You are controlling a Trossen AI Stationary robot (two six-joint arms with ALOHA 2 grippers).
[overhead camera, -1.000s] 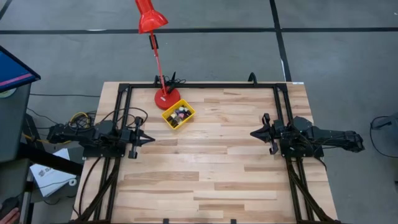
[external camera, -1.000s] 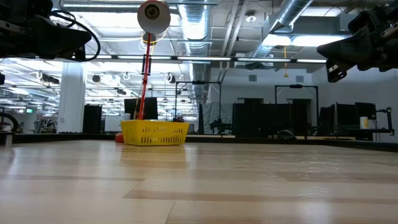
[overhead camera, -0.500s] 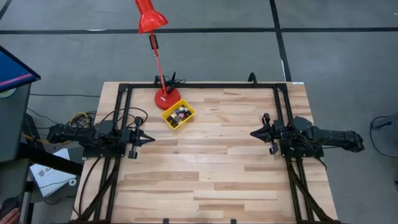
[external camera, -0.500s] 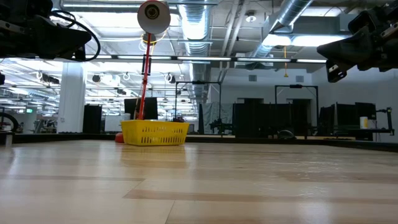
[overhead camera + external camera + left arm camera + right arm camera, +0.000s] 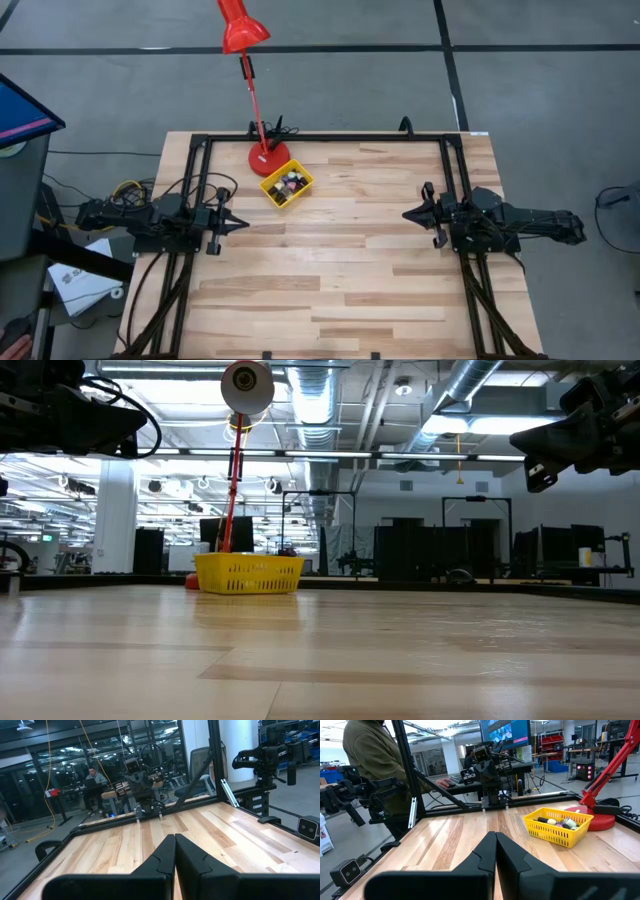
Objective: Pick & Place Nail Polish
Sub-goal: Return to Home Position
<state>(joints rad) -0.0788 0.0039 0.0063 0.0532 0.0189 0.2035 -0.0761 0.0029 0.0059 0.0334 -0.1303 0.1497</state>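
Several tiny nail polish bottles (image 5: pixel 290 183) lie inside a yellow basket (image 5: pixel 274 195) on the table's far left part; they also show in the right wrist view (image 5: pixel 559 822). My left gripper (image 5: pixel 243 223) hovers shut and empty at the table's left side, just nearer than the basket. My right gripper (image 5: pixel 407 214) hovers shut and empty at the table's right side. Both sets of fingers meet tip to tip in the wrist views (image 5: pixel 175 840) (image 5: pixel 495 838).
A red desk lamp stands with its round base (image 5: pixel 268 158) at the far edge just behind the basket, its head (image 5: pixel 240 28) reaching beyond the table. A black frame (image 5: pixel 320 137) runs along the table's far and side edges. A person (image 5: pixel 375 765) stands past the left side.
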